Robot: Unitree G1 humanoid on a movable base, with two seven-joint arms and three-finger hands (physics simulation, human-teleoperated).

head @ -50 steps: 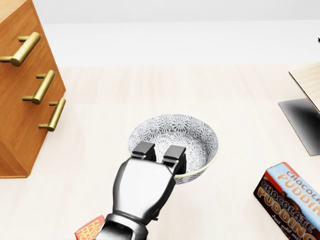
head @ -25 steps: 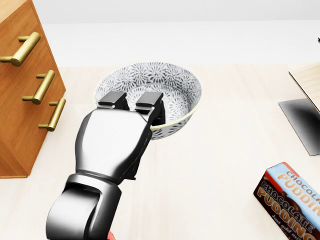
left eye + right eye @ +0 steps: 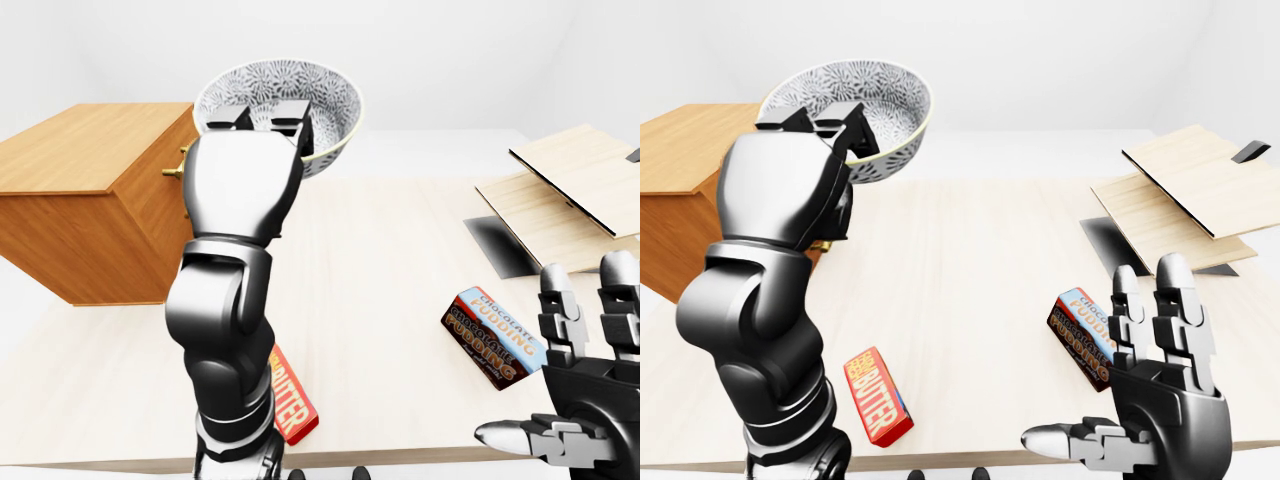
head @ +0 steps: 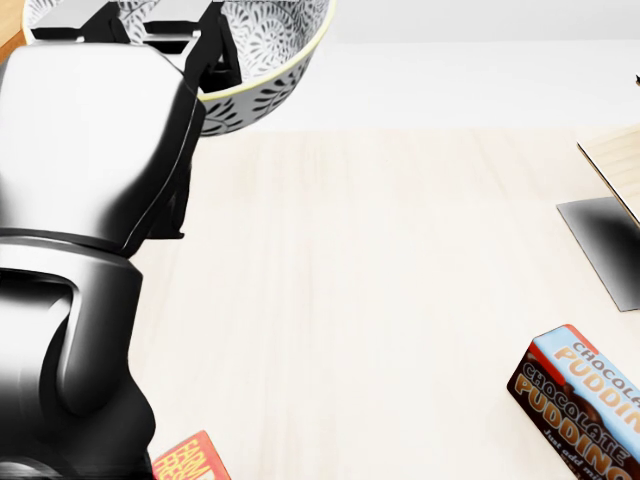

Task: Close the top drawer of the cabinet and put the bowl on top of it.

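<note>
Nearest us, at the bottom right of the eye views, our right hand (image 3: 1162, 400) hangs idle with its fingers spread wide and nothing in it. We judge it is parked there, out of the way of the carry. Just beyond it on the table (image 3: 390, 250) lie a chocolate pudding box (image 4: 580, 400) and, to its left, a red butter box (image 3: 878, 396), neither of them part of the job.

Further on, our left hand (image 3: 245, 180) is clamped on the rim of the patterned bowl (image 3: 325, 90). Two fingers hook inside its wall, and the bowl tilts toward us. We hold it high off the table, above the level of the wooden cabinet (image 3: 90, 190) and just to the right of it in the left-eye view, presumably to clear the top edge before setting it down. The arm hides the drawer fronts, so we cannot tell whether the top drawer is closed.
</note>
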